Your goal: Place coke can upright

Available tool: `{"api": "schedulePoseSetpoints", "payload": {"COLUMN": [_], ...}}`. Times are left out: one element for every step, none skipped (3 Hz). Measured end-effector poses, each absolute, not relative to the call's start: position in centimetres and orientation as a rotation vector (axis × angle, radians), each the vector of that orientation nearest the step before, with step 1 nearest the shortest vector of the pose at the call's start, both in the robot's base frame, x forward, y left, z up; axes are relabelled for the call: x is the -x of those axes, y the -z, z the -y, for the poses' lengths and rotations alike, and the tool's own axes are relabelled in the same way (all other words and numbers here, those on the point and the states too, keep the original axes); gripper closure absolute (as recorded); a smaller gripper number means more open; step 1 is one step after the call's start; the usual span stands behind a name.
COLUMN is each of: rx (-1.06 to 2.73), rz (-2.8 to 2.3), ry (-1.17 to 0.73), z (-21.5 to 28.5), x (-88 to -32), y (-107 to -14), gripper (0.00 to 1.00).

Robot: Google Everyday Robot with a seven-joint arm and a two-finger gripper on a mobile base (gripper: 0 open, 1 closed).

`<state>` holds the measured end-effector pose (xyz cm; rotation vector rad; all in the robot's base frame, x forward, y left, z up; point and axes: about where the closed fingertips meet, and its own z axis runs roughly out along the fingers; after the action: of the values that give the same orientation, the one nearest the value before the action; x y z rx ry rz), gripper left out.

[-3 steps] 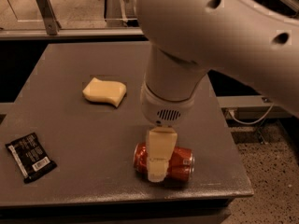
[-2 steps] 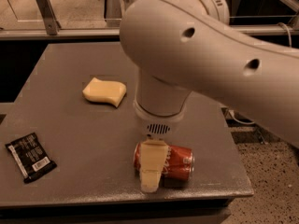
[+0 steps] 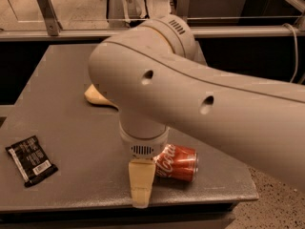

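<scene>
The coke can [image 3: 177,162] is red with white script and lies on its side near the front right edge of the grey table [image 3: 71,128]. My gripper [image 3: 141,184] hangs straight down from the big white arm, at the can's left end and close to the table's front edge. It touches or nearly touches the can's left end. The arm hides that end of the can.
A black snack wrapper [image 3: 31,160] lies at the front left. A pale yellow sponge [image 3: 96,97] sits mid-table, mostly hidden behind the arm. A metal rail [image 3: 57,32] runs along the back. The floor drops off to the right of the table.
The gripper has slid left and toward the front edge, from over the can's middle to its left end. The arm has swung across the view and now covers most of the sponge. The can has stayed put.
</scene>
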<state>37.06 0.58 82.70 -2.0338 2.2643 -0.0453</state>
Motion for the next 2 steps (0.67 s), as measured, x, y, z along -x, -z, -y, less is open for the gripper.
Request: {"api": "schedulePoseSetpoints", "payload": {"rx": [2.051,2.115], "rz": [-2.238,-2.167], "ry": [0.041,0.084], "z": [-1.28,-1.82], "x": [-36.93,-36.43], "y": [-82.27,-82.53], "gripper": [0.18,0.41]}}
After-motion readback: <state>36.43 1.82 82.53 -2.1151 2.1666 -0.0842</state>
